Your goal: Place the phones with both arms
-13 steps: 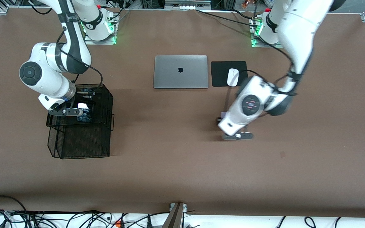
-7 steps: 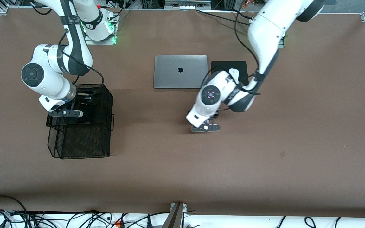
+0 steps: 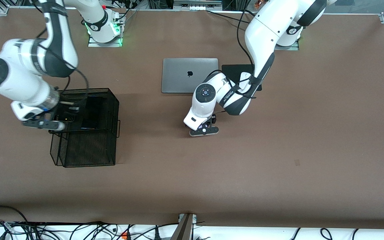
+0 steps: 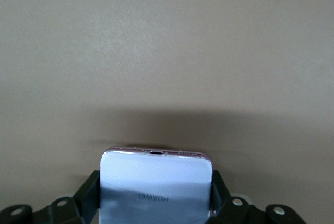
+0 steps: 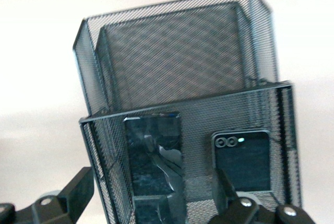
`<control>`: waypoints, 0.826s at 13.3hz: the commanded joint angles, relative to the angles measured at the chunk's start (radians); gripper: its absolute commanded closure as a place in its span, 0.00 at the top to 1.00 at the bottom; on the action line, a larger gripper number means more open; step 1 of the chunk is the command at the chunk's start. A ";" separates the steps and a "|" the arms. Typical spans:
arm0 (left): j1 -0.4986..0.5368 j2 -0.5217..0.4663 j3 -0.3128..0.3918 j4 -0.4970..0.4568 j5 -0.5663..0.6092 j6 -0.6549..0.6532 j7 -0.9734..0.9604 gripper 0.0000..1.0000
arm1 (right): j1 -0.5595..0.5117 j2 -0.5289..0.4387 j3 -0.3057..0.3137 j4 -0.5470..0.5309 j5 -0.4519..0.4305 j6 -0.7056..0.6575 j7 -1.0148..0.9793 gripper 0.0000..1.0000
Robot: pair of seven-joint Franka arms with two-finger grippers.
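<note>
My left gripper (image 3: 204,130) is shut on the small white/lilac phone (image 4: 156,182) and holds it low over the bare table between the laptop and the front edge. My right gripper (image 3: 42,124) is open and empty, up over the rim of the black mesh basket (image 3: 88,140) at the right arm's end. In the right wrist view the basket (image 5: 182,104) holds the long slim black phone (image 5: 154,151) and, beside it, the small squarish black phone (image 5: 241,158) with camera lenses. My right gripper (image 5: 154,205) hangs above them.
A closed grey laptop (image 3: 190,75) lies mid-table near the bases. Beside it a black mouse pad (image 3: 233,71) carries a white mouse (image 3: 244,77), partly covered by the left arm. Cables run along the front edge.
My left arm has carried the white phone toward the right arm's end of the table. My right gripper has lifted out of the basket and drawn back past its rim.
</note>
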 commanded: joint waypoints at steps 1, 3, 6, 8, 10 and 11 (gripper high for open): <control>-0.014 0.018 0.023 0.038 0.012 -0.009 -0.014 0.23 | -0.022 0.006 0.008 0.035 0.007 -0.032 0.004 1.00; -0.019 0.026 0.048 0.038 0.012 -0.004 -0.013 1.00 | -0.022 0.012 0.009 0.044 -0.009 -0.033 -0.001 1.00; -0.022 0.021 0.048 0.039 0.012 -0.007 -0.014 1.00 | -0.026 0.015 0.012 0.043 0.003 -0.032 0.027 1.00; -0.014 -0.003 0.048 0.042 0.010 -0.021 -0.013 1.00 | -0.019 0.015 0.017 0.046 0.009 -0.032 0.047 0.99; 0.018 -0.055 0.048 0.041 0.010 -0.088 -0.002 1.00 | 0.029 0.016 0.022 0.082 0.012 -0.031 0.125 1.00; 0.050 -0.092 0.042 0.039 0.012 -0.134 0.003 1.00 | 0.049 0.033 0.031 0.108 0.026 -0.032 0.171 1.00</control>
